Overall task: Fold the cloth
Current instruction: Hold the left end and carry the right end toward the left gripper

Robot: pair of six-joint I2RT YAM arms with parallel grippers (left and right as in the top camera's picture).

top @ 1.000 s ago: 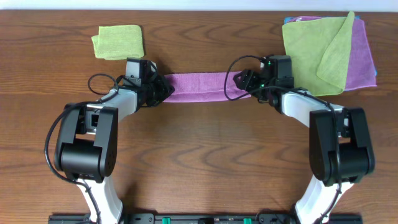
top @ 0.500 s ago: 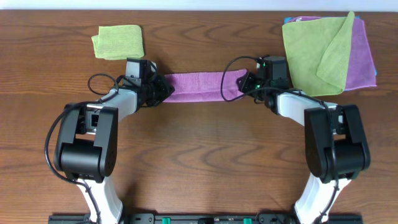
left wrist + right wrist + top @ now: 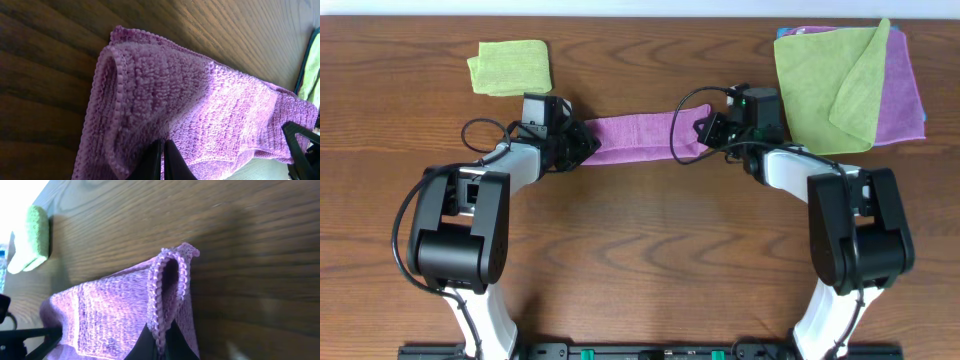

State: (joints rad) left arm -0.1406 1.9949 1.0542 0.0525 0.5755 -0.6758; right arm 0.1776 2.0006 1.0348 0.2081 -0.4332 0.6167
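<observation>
A purple cloth [image 3: 638,138] lies as a long folded strip across the middle of the wooden table. At its left end my left gripper [image 3: 582,143] is shut on the cloth [image 3: 200,110], the dark fingertips [image 3: 159,159] pinched together over the fabric. My right gripper [image 3: 705,132] is shut on the strip's right end, where the hemmed edge of the cloth [image 3: 167,285] rises in a loop between the fingertips [image 3: 145,342]. That right end is lifted and curled slightly inward.
A small folded green cloth [image 3: 510,67] lies at the back left. A stack of green and purple cloths [image 3: 850,85] covers the back right corner, just right of my right gripper. Bare wood [image 3: 640,250] spreads in front of the strip.
My right gripper has shut on the strip's right end and drawn it slightly leftward, bunching the fabric. The left gripper has kept its hold without moving.
</observation>
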